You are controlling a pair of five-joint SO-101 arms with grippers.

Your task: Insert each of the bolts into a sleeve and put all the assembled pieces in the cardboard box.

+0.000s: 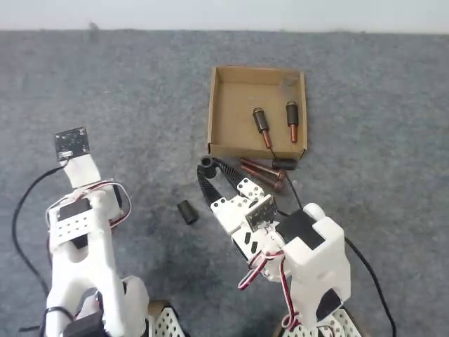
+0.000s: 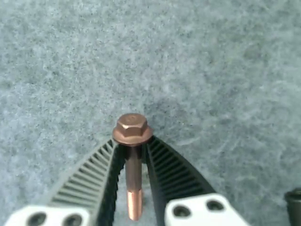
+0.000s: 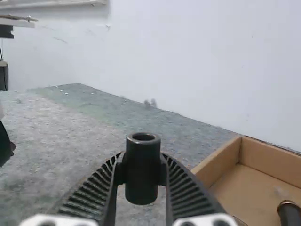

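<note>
Ribbed left claw (image 2: 134,145) tight on hex-headed copper bolt (image 2: 133,130), right claw (image 3: 141,161) tight on smooth black tubular sleeve (image 3: 142,176)

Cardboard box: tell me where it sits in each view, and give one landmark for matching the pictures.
High view: cardboard box upper centre, two assembled pieces inside.
Left wrist view: grey carpet behind the bolt in the left end effector.
Right wrist view: cardboard box at lower right, past the sleeve.
Shared landmark: the sleeve in the right end effector, beside the box's near-left corner.
</note>
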